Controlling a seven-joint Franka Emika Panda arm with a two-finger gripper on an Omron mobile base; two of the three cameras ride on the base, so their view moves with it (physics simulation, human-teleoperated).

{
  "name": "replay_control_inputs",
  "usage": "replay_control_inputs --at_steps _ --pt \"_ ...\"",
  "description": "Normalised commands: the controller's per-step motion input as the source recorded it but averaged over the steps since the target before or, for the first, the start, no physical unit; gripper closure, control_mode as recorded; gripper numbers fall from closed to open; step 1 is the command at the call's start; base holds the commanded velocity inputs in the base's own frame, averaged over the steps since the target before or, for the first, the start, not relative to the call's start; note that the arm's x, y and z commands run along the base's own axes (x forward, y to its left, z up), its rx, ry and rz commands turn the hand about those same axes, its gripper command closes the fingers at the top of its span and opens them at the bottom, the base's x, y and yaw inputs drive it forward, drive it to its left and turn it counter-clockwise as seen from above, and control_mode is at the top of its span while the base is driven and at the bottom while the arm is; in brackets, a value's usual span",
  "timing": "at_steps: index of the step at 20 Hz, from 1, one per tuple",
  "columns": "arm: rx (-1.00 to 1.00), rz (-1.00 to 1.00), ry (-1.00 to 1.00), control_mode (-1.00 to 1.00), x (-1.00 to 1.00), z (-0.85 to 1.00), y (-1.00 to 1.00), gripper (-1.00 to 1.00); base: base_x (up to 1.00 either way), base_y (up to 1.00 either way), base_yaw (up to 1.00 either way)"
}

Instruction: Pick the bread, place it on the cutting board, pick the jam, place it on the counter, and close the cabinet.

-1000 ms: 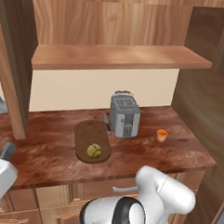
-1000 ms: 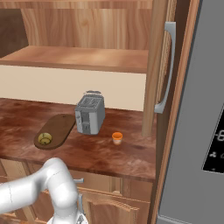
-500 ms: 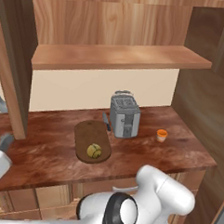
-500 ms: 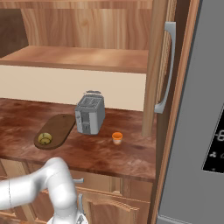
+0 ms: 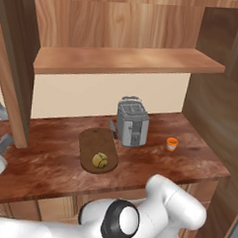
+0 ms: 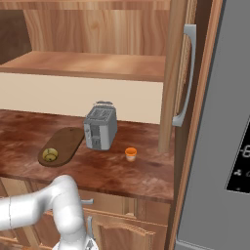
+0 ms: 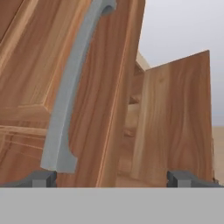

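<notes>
Cabinet (image 7: pixel 100 87) door ajar, grey bar handle (image 7: pixel 70 87) | fingers (image 7: pixel 43 178) prob. wide

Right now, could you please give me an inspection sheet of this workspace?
Surface: counter, reddish-brown wood grain.
Job's things: bread on the cutting board; jam on the counter right of the toaster; cabinet doors open.
Clutter: a knife between board and toaster.
Grippers: gripper has jaws wide apart, facing a door's grey handle.
Cables: nothing seen.
Surroundings: fridge on the right; drawers below.
</notes>
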Motion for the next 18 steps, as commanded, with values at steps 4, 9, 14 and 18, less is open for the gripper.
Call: replay_control_inputs --at_steps 4,9,14,18 --pt "0.0 -0.1 0.0 -1.0 0.2 0.0 0.05 -1.0 0.0 0.0 0.0" --pt "0.0 -0.09 0.0 -1.0 0.13 0.0 0.02 -1.0 0.0 0.0 0.0" --pt "0.0 -0.04 0.0 -1.0 0.08 0.0 0.0 -1.0 0.0 0.0 0.0" --pt "0.0 -0.01 0.0 -1.0 0.05 0.0 0.0 -1.0 0.0 0.0 0.0"
